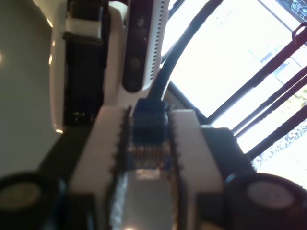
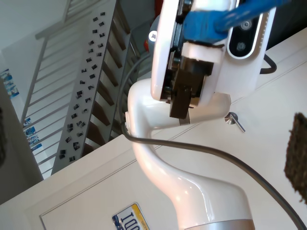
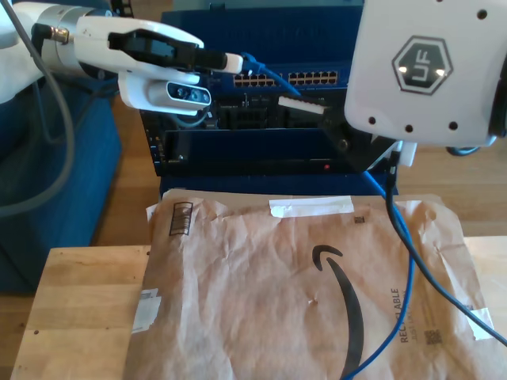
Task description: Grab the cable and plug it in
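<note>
The cable's clear plug (image 1: 146,148) with its blue boot sits pinched between the white toothed fingers of my first gripper (image 1: 146,160). In the exterior view that gripper (image 3: 232,61) reaches in from the view's left, level with the row of ports (image 3: 301,77). The blue cable (image 3: 273,77) arcs from it toward my second gripper (image 3: 301,103), passes behind that arm's white body and hangs down over the envelope. The second wrist view looks back at the first arm with the cable (image 2: 216,21) in its jaws. My second gripper's fingers stand wide open.
A dark blue rack with a network switch (image 3: 238,150) stands at the back. A crumpled brown paper envelope (image 3: 261,301) covers the wooden table (image 3: 79,309). The second arm's white housing (image 3: 428,71) blocks the exterior view's upper right.
</note>
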